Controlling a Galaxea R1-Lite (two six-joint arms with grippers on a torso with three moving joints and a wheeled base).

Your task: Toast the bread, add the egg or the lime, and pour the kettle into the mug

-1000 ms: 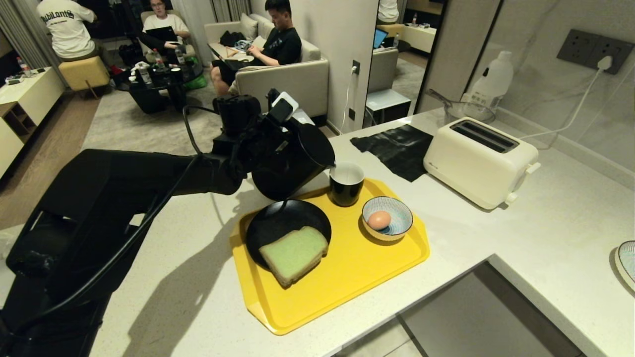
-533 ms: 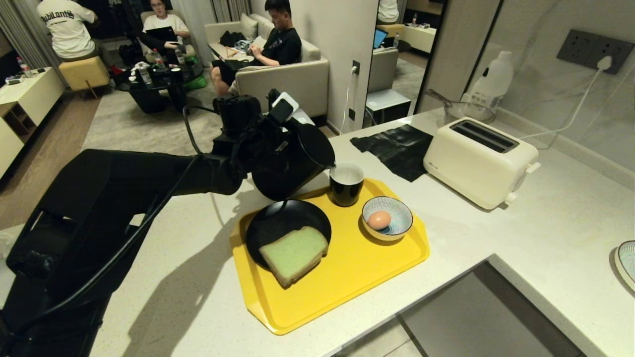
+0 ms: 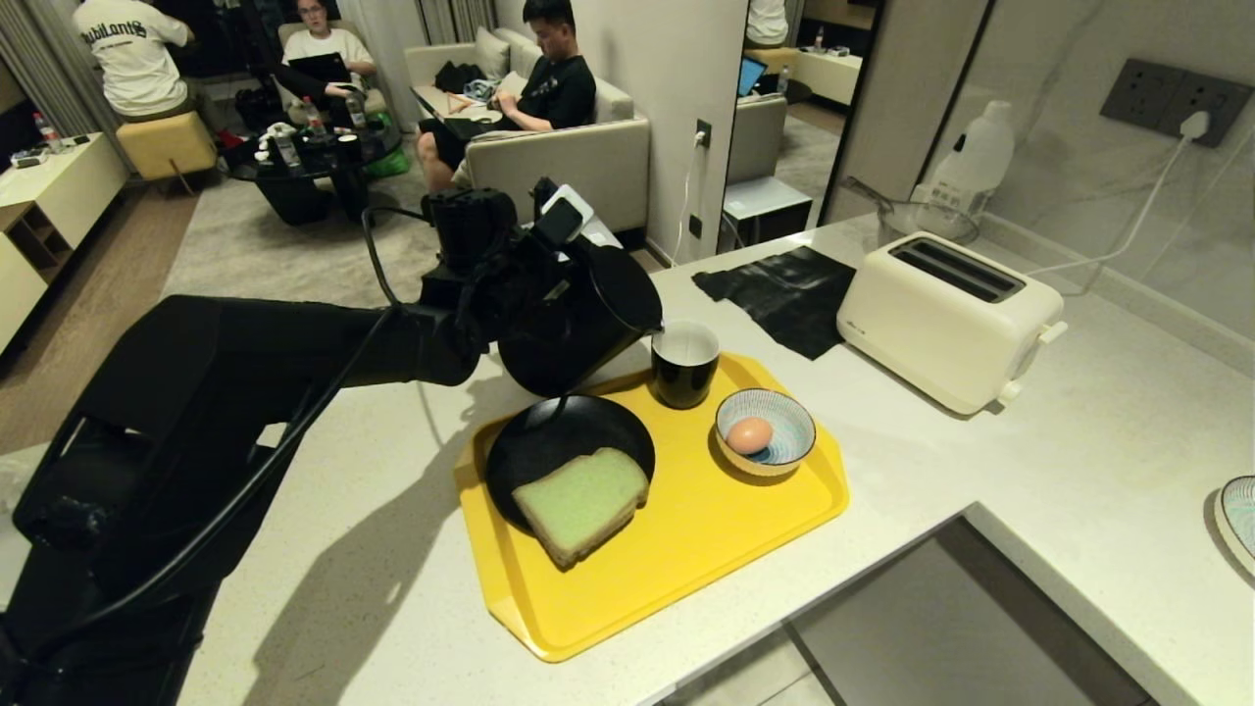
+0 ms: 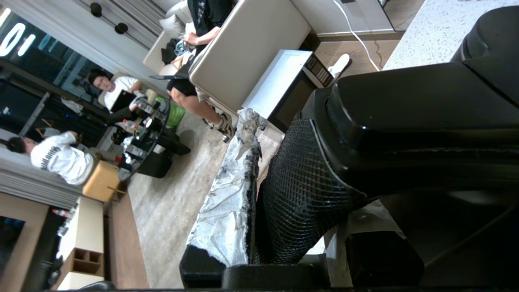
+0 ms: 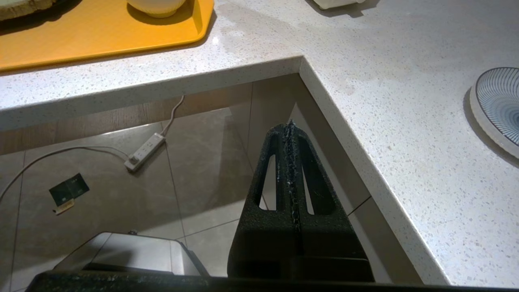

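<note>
**Kettle tipped at the mug, bread and egg already served**

From where I stand, the task looks near its end. The toaster [image 3: 949, 319] on the bench [image 3: 1079, 461] has both slots empty, and the bread [image 3: 580, 505] lies on the black plate [image 3: 549, 441] at the near-left part of the yellow tray [image 3: 686, 549], one corner hanging over the plate's rim. If it was really toasted I cannot say; its face is pale green. The pouring seems to be the only step that is left, and it is in progress or just finishing.

The left hand [image 3: 534, 270] is clamped on the handle of the kettle [image 3: 578, 319] and holds it off the bench, tilted, with the spout just at the rim of the mug [image 3: 684, 365]. No stream of water is visible to me.

The striped bowl [image 3: 766, 431], at the right of the tray, holds the egg [image 3: 750, 434], alone toward the left side. The mug stands at the back edge of the tray, next to the bowl; its white inside shows, but how full it is I cannot tell.

The right hand [image 5: 290, 162] hangs below the bench edge, its fingers pressed together and holding nothing.
</note>
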